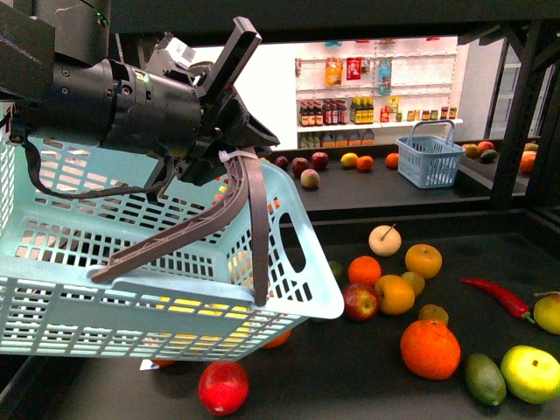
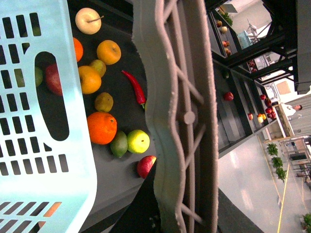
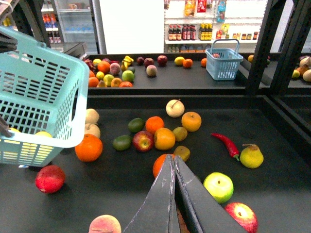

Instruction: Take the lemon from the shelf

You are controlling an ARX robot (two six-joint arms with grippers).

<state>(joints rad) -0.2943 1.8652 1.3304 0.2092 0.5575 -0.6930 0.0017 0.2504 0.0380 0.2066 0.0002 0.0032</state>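
My left gripper [image 1: 229, 159] is shut on the grey-brown basket handle [image 1: 254, 219] and holds the light blue basket [image 1: 131, 289] tilted above the shelf's dark deck [image 1: 350, 385]. In the left wrist view the handle [image 2: 180, 116] fills the middle, with the basket wall [image 2: 43, 121] beside it. Yellow patches [image 1: 184, 306] show through the basket's slots; I cannot tell whether they are the lemon. No lemon shows plainly on the deck. My right gripper [image 3: 171, 158] is shut and empty, its tip over an orange [image 3: 158, 165], and it is out of the front view.
Loose fruit lies on the deck: a large orange [image 1: 430, 348], a red chilli [image 1: 499, 297], an avocado [image 1: 485, 378], a round yellow-green fruit [image 1: 530, 373], and a red apple [image 1: 223, 388] under the basket. A second blue basket [image 1: 429, 157] stands on the rear deck. Black posts [image 1: 525, 96] rise at right.
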